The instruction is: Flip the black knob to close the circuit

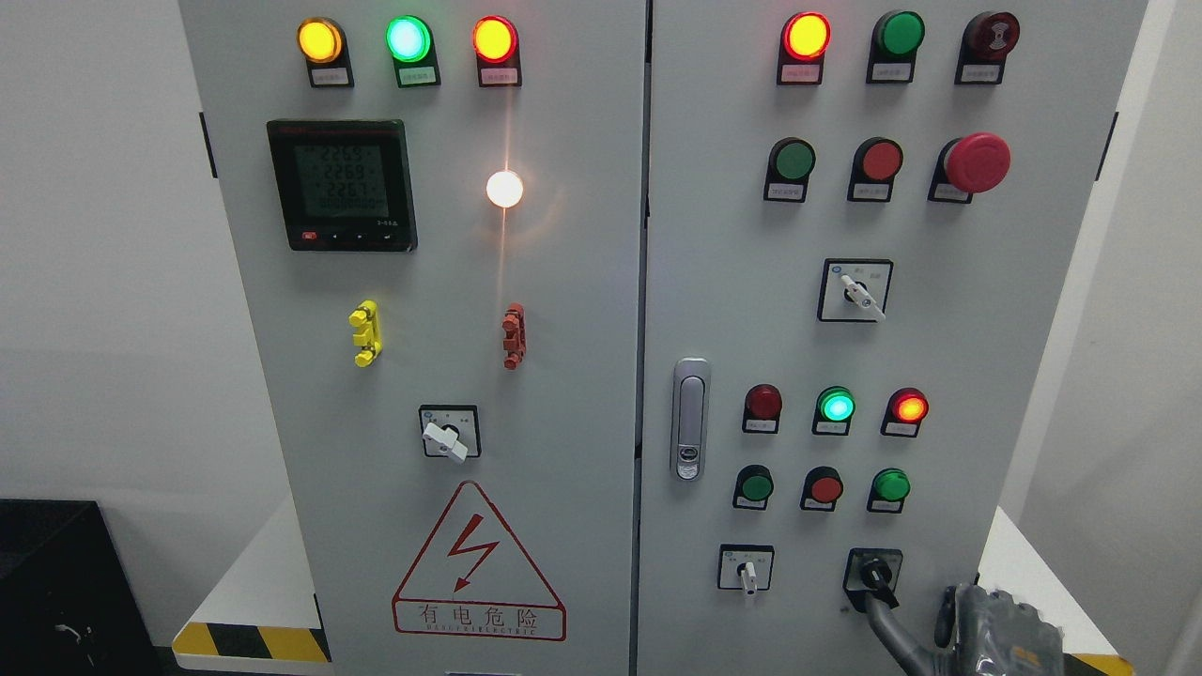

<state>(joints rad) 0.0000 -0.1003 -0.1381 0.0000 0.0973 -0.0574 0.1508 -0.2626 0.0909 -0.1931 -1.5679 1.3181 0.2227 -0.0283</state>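
Observation:
The black knob (873, 571) sits in a black square plate at the lower right of the cabinet's right door, its handle pointing down and to the right. My right hand (909, 608) comes in at the bottom right corner. One grey finger (887, 624) stretches up to the tip of the knob's handle and touches it from below. A second finger (944, 615) stands apart to the right. The hand clasps nothing. My left arm does not show.
A white selector switch (747, 571) sits just left of the knob. Three push buttons, green (754, 486), red (824, 488) and green (890, 485), are above it. The door handle (689, 418) is on the right door's left edge. A white base (1019, 563) juts out beside the cabinet.

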